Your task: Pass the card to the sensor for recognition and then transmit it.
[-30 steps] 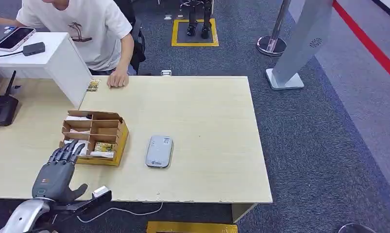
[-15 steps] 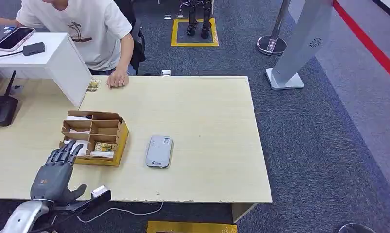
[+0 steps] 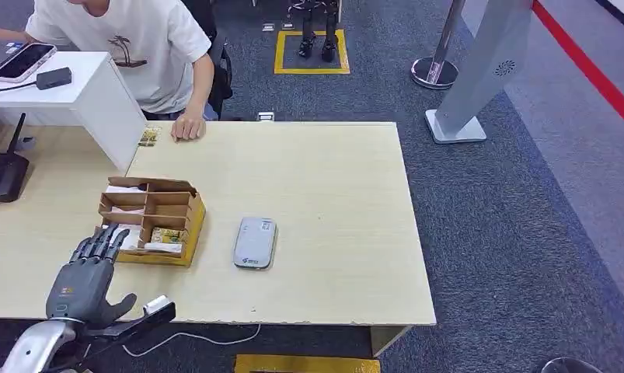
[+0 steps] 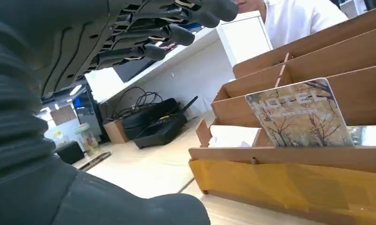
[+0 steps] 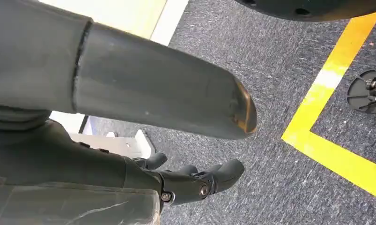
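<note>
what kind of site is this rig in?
Likely an indoor demo or test hall staged as a reception desk: grey carpet with yellow floor markings, a stanchion post, and a wooden table with a card box and reader.

Even, bright overhead light fills the head view, leaving only soft, faint shadows on the worktop (image 3: 316, 179). In the left wrist view the near fingers (image 4: 176, 33) are blurred and dark, while the desk panel behind is bright white.

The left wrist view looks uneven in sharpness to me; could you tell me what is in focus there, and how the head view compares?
Left wrist view: the left hand is a dark, soft mass, while the card is fairly sharp. Head view: evenly lit and sharp.
</note>
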Robot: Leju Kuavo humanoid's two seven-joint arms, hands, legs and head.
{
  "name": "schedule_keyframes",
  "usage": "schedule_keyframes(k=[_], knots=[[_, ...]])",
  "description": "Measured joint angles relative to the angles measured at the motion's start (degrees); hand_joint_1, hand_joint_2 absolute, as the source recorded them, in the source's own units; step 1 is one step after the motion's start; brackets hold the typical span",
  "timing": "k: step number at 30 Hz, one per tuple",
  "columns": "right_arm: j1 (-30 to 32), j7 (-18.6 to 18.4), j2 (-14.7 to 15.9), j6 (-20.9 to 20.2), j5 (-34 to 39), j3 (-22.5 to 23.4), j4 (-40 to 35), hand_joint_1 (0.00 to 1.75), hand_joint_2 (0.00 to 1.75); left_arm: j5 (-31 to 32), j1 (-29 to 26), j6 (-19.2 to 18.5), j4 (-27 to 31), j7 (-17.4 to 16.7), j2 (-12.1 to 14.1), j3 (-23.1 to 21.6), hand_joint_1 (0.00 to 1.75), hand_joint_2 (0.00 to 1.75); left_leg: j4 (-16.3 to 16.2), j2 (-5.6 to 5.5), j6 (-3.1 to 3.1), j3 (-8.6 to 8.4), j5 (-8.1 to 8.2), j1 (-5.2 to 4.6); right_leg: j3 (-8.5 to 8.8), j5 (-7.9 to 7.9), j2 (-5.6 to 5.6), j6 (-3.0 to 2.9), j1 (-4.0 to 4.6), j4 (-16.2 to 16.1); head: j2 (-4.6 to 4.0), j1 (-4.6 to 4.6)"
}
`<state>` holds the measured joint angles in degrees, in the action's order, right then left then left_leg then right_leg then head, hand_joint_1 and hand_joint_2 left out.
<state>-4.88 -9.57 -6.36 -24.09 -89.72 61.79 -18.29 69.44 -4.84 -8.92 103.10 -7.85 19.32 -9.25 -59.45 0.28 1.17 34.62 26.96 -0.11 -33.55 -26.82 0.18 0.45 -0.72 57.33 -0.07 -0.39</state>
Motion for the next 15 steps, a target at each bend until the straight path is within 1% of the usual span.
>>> schedule_keyframes(k=[6, 10, 15], knots=[[0.0, 0.02, 0.0, 0.0, 0.0, 0.0, 0.0, 0.0, 0.0, 0.2, 0.94, -0.57, -0.11, -0.35, -0.81, 0.28, 0.0, 1.75, 0.0, 0.0, 0.0, 0.0, 0.0, 0.0, 0.0, 0.0, 0.0, 0.0, 0.0, 0.0, 0.0, 0.0], [-0.03, -0.07, 0.0, 0.0, 0.0, -0.13, 0.0, 0.0, 0.0, 0.17, 2.99, -1.62, -1.48, -0.37, -1.86, 1.47, 0.0, 1.75, -0.01, 0.0, 0.0, 0.0, 0.0, 0.0, 0.0, 0.01, 0.0, 0.0, 0.0, 0.0, 0.0, -0.02], [-0.03, -0.07, 0.0, 0.0, 0.0, -0.17, 0.0, 0.0, 0.0, 0.31, 4.5, -1.99, -2.8, -0.37, -2.58, 2.05, 0.0, 1.75, -0.01, 0.01, 0.0, -0.01, 0.0, 0.0, 0.0, 0.01, 0.01, 0.0, 0.0, 0.0, 0.0, -0.02]])
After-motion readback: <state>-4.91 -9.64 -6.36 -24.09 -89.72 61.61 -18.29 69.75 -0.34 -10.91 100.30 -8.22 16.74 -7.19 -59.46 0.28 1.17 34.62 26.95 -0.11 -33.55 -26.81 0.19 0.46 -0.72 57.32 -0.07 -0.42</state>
